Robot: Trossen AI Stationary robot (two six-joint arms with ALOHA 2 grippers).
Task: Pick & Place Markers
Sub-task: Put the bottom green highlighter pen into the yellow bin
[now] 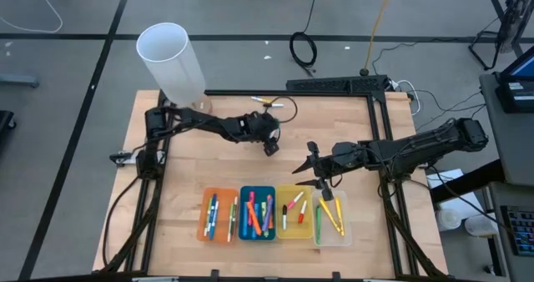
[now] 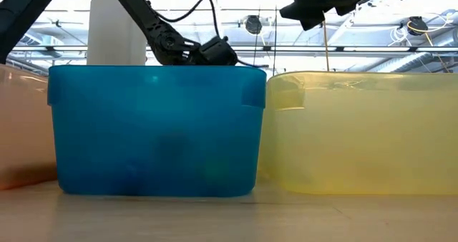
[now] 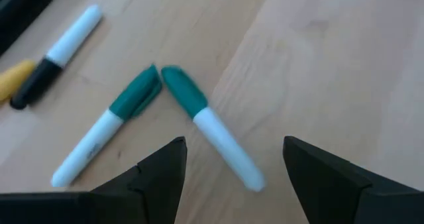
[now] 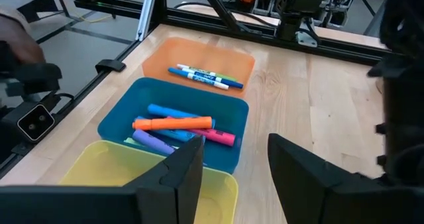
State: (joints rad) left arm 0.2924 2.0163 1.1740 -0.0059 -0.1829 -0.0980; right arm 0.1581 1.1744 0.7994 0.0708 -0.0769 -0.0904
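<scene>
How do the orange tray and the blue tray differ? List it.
The orange tray holds thin white pens; the blue tray holds thicker orange, blue, purple and pink highlighters. The orange tray's pens lie parallel; the blue tray's are piled crosswise. Both are rectangular.

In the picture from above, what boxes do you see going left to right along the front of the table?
Orange plastic tray → blue plastic tray → yellow plastic tray → clear plastic tray, all holding markers.

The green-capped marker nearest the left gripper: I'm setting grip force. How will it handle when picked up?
The green-capped marker looks stiff and light. Its round barrel may roll if nudged. The smooth white body could slip between the left gripper's open fingers.
</scene>
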